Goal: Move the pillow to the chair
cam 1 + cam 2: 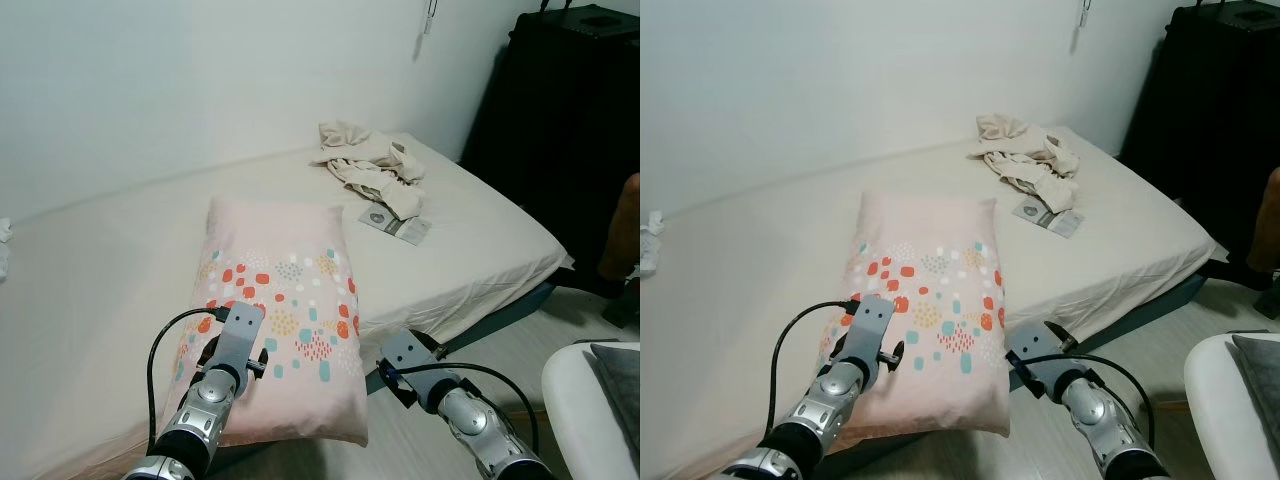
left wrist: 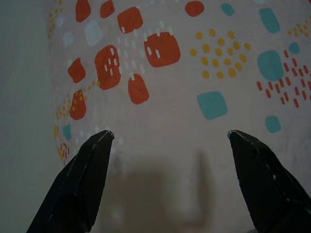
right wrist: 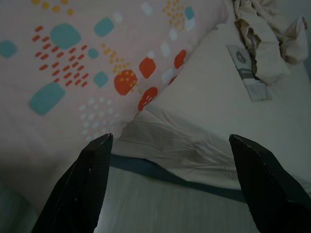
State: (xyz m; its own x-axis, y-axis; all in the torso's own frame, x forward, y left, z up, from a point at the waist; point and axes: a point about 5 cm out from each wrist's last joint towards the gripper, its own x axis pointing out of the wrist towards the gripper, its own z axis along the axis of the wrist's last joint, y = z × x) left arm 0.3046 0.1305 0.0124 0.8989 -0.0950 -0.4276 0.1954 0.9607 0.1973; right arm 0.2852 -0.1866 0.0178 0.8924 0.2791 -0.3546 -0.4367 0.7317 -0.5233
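Pillow point(image 1: 282, 310): pink, patterned with red, teal and yellow spots; lies lengthwise on the bed point(image 1: 480, 235), near end reaching the mattress edge.
Left gripper point(image 2: 170, 138): fingers spread wide, poised just above the pillow's near left part; no contact visible.
Right gripper point(image 3: 167, 141): fingers spread wide, empty; hovers off the bed edge beside the pillow's near right corner, over the floor point(image 1: 520, 345).
Crumpled cloth point(image 1: 372, 165): cream, heaped at the far end of the bed, well apart from the pillow.
Leaflet point(image 1: 396, 224): flat on the sheet just beside the cloth.
Chair point(image 1: 590, 395): white edge with a grey cushion, at the robot's right, apart from the bed.
Dark cabinet point(image 1: 570, 120): stands beyond the bed's far right corner.
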